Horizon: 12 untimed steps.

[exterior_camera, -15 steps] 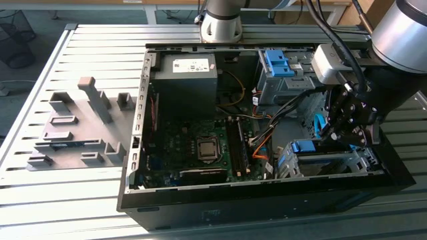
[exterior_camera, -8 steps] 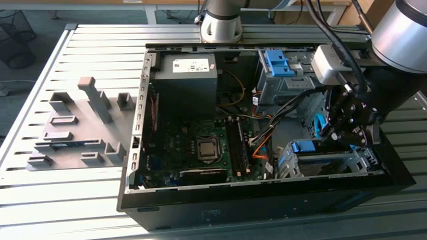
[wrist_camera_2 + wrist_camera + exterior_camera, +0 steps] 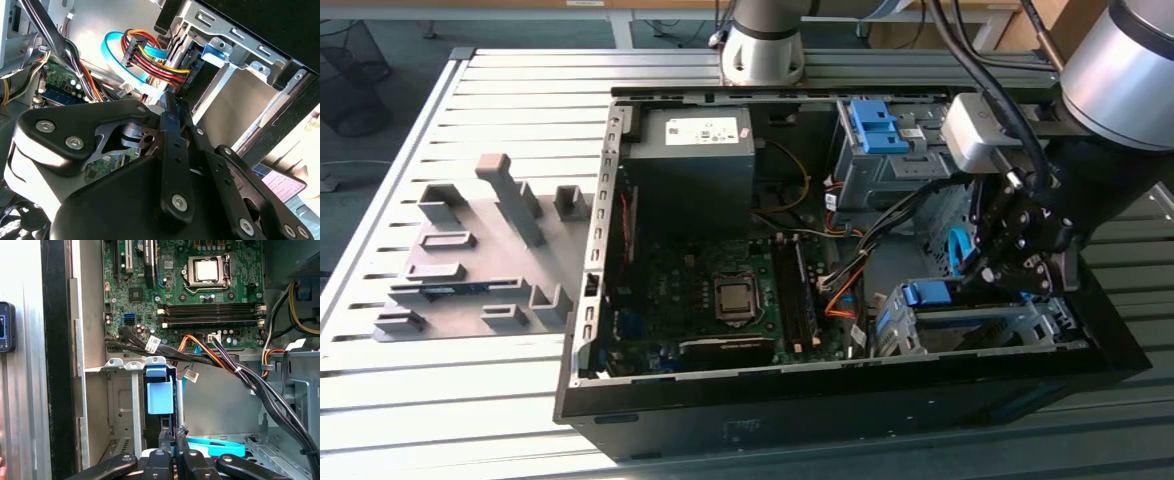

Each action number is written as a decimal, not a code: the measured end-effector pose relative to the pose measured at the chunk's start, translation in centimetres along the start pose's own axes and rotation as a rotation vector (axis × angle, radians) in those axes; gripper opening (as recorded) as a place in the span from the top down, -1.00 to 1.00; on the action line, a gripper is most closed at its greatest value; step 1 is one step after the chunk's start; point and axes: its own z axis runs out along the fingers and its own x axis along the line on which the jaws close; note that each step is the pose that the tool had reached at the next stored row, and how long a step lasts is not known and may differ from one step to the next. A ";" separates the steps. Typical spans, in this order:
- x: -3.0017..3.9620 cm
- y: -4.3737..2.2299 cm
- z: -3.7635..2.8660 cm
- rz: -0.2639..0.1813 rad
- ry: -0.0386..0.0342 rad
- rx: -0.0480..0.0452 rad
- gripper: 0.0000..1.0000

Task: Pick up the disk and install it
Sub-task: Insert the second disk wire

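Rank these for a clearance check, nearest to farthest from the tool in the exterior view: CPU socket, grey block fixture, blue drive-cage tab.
1. Blue drive-cage tab, beside the tool.
2. CPU socket, mid-case.
3. Grey block fixture, outside the case, exterior view's left.

The flat green printed motherboard [image 3: 200,290] carried black memory slots and a silver processor socket. A bundle of red, yellow, orange and black wires [image 3: 150,57] ran beside a light-blue ribbon cable [image 3: 112,52]. The blue plastic disk rail [image 3: 160,392] sat in a grey metal drive cage [image 3: 987,325]. The black metal claw [image 3: 172,107] gleamed; the slatted metal table [image 3: 454,400] was pale grey.
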 end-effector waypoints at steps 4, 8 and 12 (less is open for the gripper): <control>0.05 0.00 0.17 0.000 0.0002 0.0000 0.68; 0.07 -0.01 0.34 0.000 0.0009 0.0000 0.68; 0.08 -0.01 0.47 0.000 0.0004 0.0000 0.68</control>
